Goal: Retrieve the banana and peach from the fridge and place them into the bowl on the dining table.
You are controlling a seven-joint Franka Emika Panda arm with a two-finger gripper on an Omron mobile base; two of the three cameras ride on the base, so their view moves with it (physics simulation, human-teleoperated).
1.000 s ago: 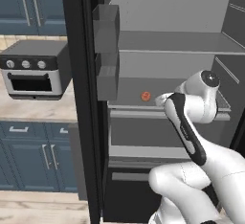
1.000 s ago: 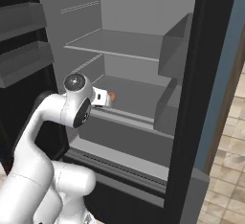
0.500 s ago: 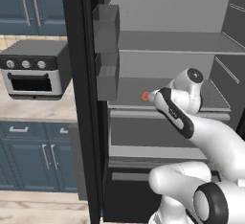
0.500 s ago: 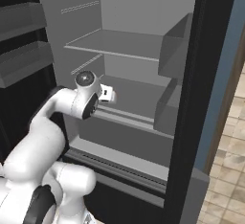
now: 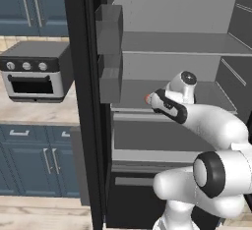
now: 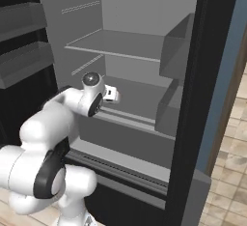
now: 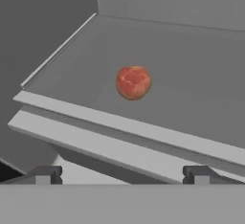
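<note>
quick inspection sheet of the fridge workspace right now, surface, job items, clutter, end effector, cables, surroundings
surface: grey fridge shelf, bare apart from one fruit
job's things: peach sits alone on the shelf; fridge door open
clutter: nothing seen
grippers: end effector open, empty, in front of the shelf edge, short of the peach
cables: nothing seen
surroundings: toaster oven on a counter to the left, blue-grey cabinets below

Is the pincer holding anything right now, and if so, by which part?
Nothing is held. The pincer is open, with the peach lying untouched on the fridge shelf ahead of it.
</note>
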